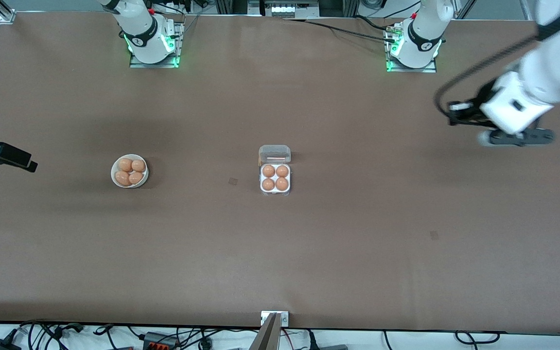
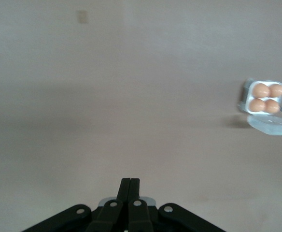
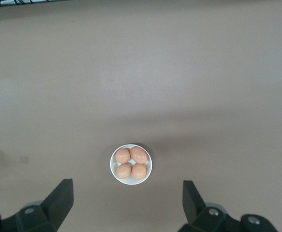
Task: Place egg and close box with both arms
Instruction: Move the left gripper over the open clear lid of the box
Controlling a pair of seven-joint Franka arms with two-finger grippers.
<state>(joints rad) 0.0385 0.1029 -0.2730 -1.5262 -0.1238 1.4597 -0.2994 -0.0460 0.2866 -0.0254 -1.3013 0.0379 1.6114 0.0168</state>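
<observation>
The box lies in the middle of the table with its clear lid open, farther from the front camera than the tray. Every cell holds a brown egg. The box also shows in the left wrist view, lid flat beside it. My left gripper is up in the air over the left arm's end of the table, shut and empty. My right gripper is open wide and empty, high over the table beside a bowl of eggs.
A round white bowl with several brown eggs stands toward the right arm's end, seen also in the right wrist view. A black part on a cable shows at the front view's edge. Small tape marks lie on the table.
</observation>
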